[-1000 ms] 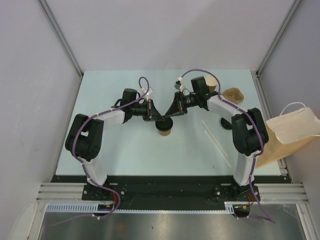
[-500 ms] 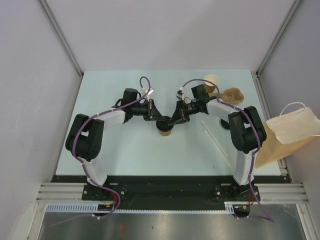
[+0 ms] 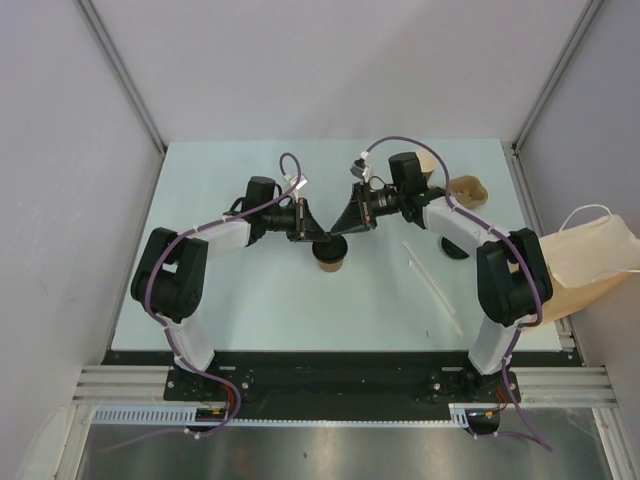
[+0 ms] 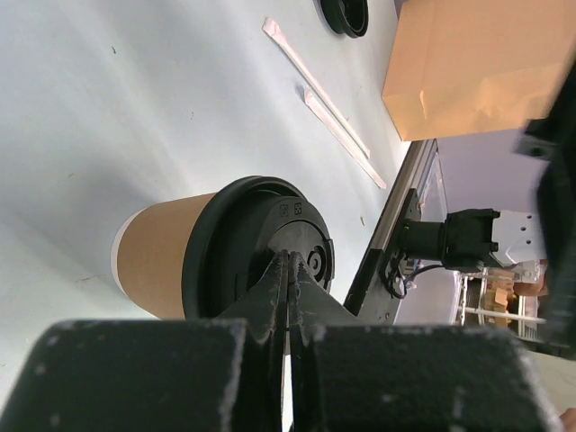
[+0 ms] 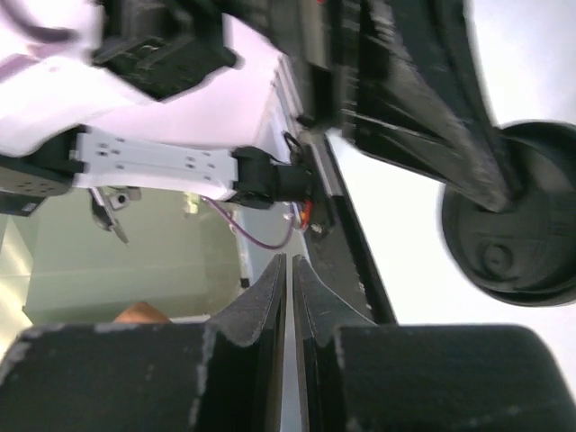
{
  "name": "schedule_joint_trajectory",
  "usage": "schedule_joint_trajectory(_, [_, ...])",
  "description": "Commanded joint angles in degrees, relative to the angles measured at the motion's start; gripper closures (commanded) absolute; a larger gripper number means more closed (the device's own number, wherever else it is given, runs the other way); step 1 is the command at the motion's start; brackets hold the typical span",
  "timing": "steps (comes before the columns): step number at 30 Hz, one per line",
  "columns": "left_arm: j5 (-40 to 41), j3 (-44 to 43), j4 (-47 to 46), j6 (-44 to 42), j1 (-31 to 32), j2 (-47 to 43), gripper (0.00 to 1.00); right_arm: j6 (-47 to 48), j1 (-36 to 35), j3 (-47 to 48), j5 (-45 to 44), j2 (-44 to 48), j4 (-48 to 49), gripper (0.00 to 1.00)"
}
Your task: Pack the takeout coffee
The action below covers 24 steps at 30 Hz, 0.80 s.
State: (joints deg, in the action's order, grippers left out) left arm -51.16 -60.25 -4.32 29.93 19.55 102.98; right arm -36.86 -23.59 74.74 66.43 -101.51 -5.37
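Note:
A kraft paper cup [image 3: 329, 262] with a black lid [image 3: 330, 245] stands mid-table. In the left wrist view the cup [image 4: 162, 256] and its lid [image 4: 238, 243] fill the middle. My left gripper [image 3: 319, 238] is shut, and its tips [image 4: 290, 259] rest on the lid's top. My right gripper [image 3: 346, 224] hangs just right of and above the cup. Its jaws stand all but shut with nothing between them [image 5: 288, 263], and the lid [image 5: 517, 243] lies off to its side. A second open cup [image 3: 430, 163] peeks out behind the right arm at the back.
A brown cardboard cup carrier [image 3: 468, 190] lies at the back right. A loose black lid [image 4: 344, 13] and two wrapped straws [image 3: 432, 286] lie right of centre. The tall paper bag [image 3: 585, 268] with white handles lies over the table's right edge.
My right gripper dipped onto the lidded cup half a second ago, then pulled back up and right. The left gripper and the cup have stayed put.

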Motion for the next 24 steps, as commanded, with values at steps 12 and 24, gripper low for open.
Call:
schedule_joint_trajectory(12, [4.7,0.7,5.4,-4.1,0.2,2.0,1.00,17.0,2.3,-2.7,-5.5,-15.1,-16.6,0.94])
schedule_joint_trajectory(24, [4.9,0.0,5.8,-4.2,0.3,1.6,1.00,7.8,0.2,-2.1,-1.7,0.8,-7.6,0.92])
